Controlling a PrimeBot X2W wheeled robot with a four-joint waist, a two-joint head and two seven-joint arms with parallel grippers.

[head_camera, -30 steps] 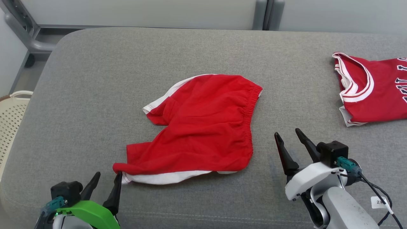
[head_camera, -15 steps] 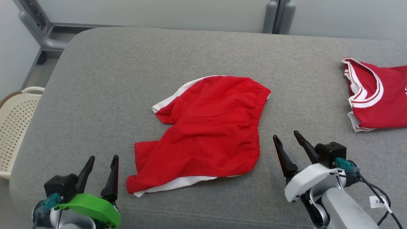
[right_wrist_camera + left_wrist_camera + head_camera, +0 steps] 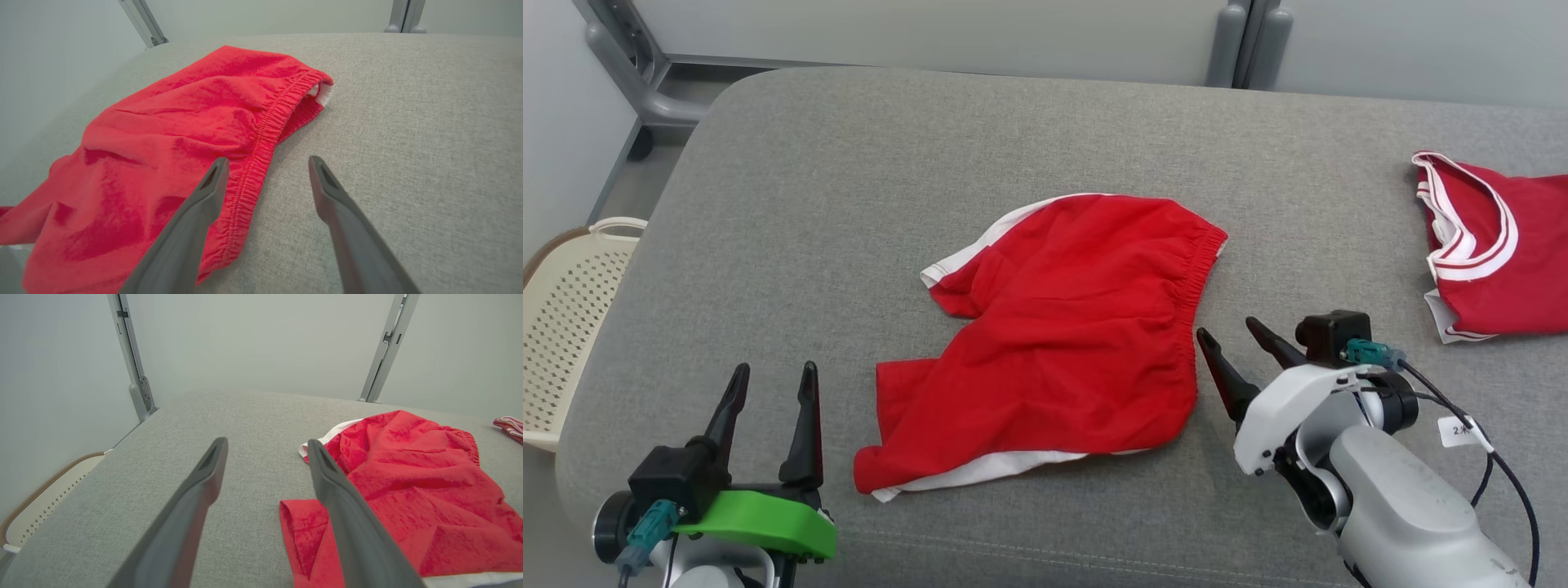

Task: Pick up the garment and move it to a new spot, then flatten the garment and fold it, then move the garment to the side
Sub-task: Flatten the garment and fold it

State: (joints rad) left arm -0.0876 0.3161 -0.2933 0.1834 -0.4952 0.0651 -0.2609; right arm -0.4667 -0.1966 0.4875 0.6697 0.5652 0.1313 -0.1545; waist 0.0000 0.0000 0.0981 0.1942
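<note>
The garment [image 3: 1062,335] is a pair of red shorts with white trim, lying loosely rumpled on the grey cushion [image 3: 849,180], elastic waistband toward the right. My left gripper [image 3: 772,376] stands open just left of the shorts' near leg hem, not touching it. From the left wrist, the garment [image 3: 408,486] spreads to the right of the open left gripper [image 3: 266,444]. My right gripper [image 3: 1225,331] is open beside the waistband. In the right wrist view the right gripper [image 3: 265,162] straddles the waistband edge of the garment [image 3: 171,134], empty.
A red jersey [image 3: 1503,245] with white trim lies at the cushion's right edge. A cream perforated basket [image 3: 560,310] stands off the left end of the cushion. Grey metal frame posts [image 3: 1250,41] rise behind it.
The camera has shifted, so the whole scene slides right. My left gripper has drawn back from the leg hem it touched. My right gripper has moved closer to the waistband.
</note>
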